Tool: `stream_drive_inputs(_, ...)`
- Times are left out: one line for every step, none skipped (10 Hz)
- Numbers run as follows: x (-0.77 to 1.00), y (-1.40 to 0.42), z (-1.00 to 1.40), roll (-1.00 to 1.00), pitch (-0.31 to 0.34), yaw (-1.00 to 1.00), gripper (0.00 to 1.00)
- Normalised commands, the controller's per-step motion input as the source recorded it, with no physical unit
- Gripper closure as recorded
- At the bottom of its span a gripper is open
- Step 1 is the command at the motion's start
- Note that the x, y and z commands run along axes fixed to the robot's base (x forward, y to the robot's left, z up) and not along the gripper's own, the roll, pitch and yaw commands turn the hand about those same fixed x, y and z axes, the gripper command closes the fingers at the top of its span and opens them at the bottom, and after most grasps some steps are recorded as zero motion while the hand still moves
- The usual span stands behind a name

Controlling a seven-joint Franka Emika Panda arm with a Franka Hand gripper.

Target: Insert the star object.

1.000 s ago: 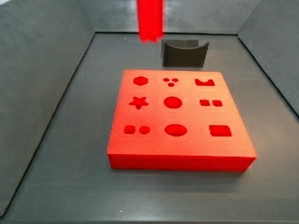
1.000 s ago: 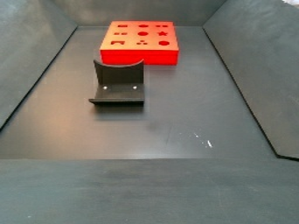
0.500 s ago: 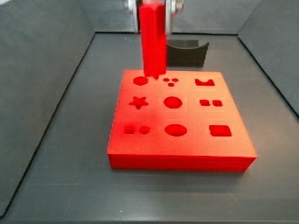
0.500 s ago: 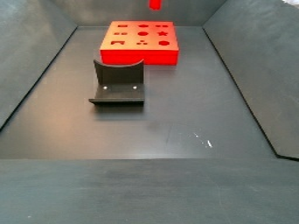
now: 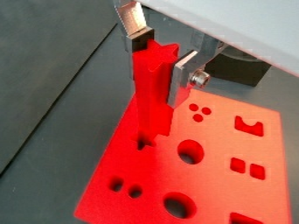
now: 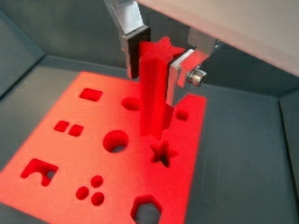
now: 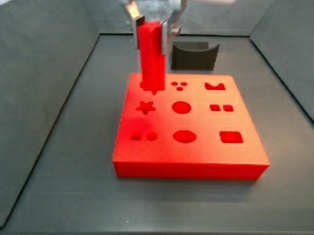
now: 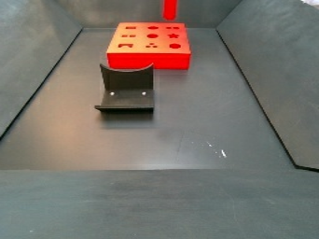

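My gripper (image 7: 152, 20) is shut on the star object (image 7: 150, 55), a long bright red rod that hangs upright. In both wrist views the silver fingers (image 5: 184, 72) (image 6: 183, 70) clamp its star-shaped top end (image 5: 152, 61) (image 6: 156, 66). Its lower end hangs just above the back left part of the big red block (image 7: 196, 151), near the star hole (image 7: 145, 107) (image 6: 163, 155). I cannot tell whether it touches the block. In a side view only the rod's lower part (image 8: 170, 9) shows, above the block (image 8: 149, 58).
The dark grey curved holder stands behind the block (image 7: 194, 55) and lies on the floor in a side view (image 8: 126, 89). The block has several other shaped holes, such as a circle (image 7: 182, 107) and a rectangle (image 7: 230, 138). Grey walls enclose the floor.
My gripper has come almost straight down with the star object. The rod's lower end went from higher up to just above its back left holes.
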Motion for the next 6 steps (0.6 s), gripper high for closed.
stream_drive_inputs(-0.02, 0.00, -0.31, 0.19, -0.003, -0.30, 1.00)
stream_drive_inputs(0.05, 0.00, -0.31, 0.18, -0.023, -0.22, 1.00)
stream_drive_inputs(0.16, 0.00, -0.31, 0.16, -0.011, -0.15, 1.00)
stream_drive_inputs(0.22, 0.00, -0.32, 0.13, 0.000, -0.05, 1.00)
stream_drive_inputs(0.05, 0.00, -0.31, 0.11, 0.000, -0.01, 1.00)
stream_drive_inputs(-0.03, 0.00, -0.24, 0.09, -0.003, 0.00, 1.00)
